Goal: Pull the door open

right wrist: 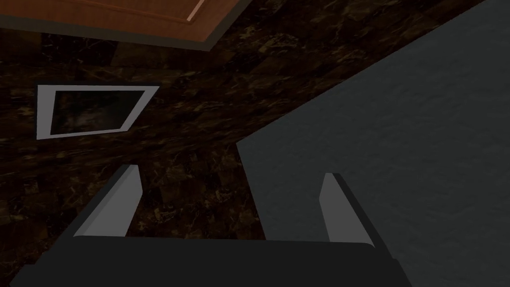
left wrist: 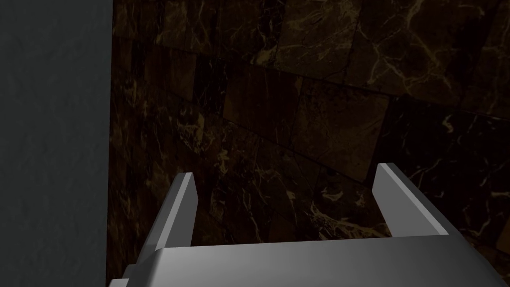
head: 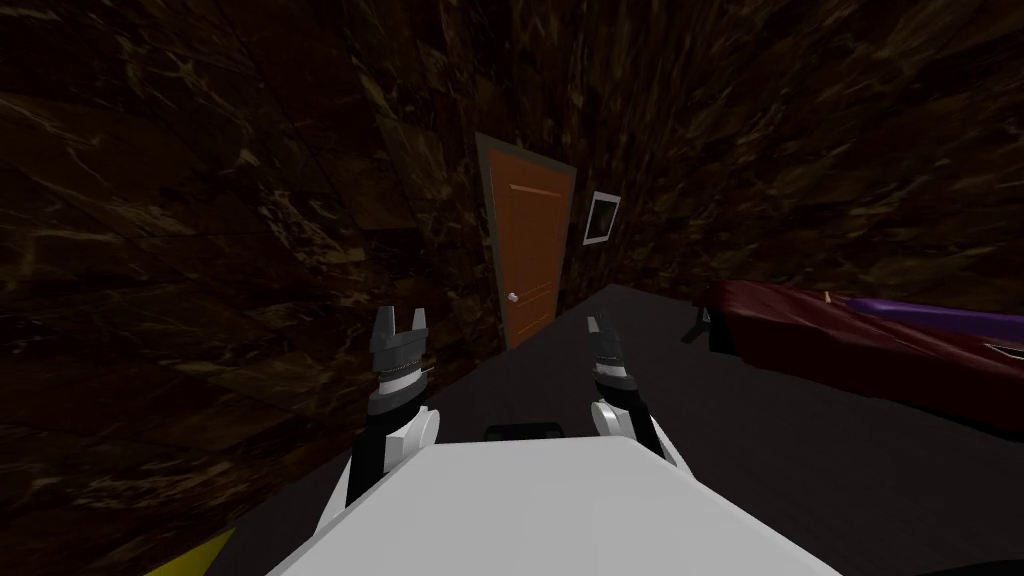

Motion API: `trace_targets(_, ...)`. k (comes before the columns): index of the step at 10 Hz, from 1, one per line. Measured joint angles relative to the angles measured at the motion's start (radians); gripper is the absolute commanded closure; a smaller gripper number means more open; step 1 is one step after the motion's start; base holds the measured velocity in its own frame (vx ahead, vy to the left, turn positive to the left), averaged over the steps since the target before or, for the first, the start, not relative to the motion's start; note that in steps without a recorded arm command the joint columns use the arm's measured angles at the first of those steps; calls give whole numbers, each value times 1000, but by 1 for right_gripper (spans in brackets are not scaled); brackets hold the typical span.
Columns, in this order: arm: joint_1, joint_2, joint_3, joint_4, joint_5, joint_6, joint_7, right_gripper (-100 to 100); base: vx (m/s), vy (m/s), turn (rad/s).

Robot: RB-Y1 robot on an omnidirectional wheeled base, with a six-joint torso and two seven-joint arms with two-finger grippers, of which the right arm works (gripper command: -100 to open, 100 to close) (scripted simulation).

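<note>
**Head view: approach step, door shut and out of reach**

Upper centre of the frame holds the door (head: 528,250), an orange-brown panelled slab in a grey frame, apparently closed, set in a dark wall (head: 200,200) of veined stone tiles. A small pale knob (head: 512,297), probably round, sits near its left edge. The left tool (head: 400,320) and right tool (head: 598,328) both stand spread wide, holding nothing, well apart from the door. Next, I judge, comes closing in across the dark grey floor (head: 800,450), then bringing one tool around that knob.
</note>
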Motion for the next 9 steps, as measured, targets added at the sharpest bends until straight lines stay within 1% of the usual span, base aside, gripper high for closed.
trace_targets(3, -22, -14, 15, 73, -6, -11, 74, -100, 98, 1, 103)
trace_targets(4, -28, -21, 19, 95, -9, -14, 99, -100, 98, -13, 113)
trace_targets(7, -56, -38, 34, 184, -16, -33, 180, -100, 98, -12, 116)
trace_targets(9, -84, -53, 38, 249, -24, -41, 234, -100, 105, 3, 122)
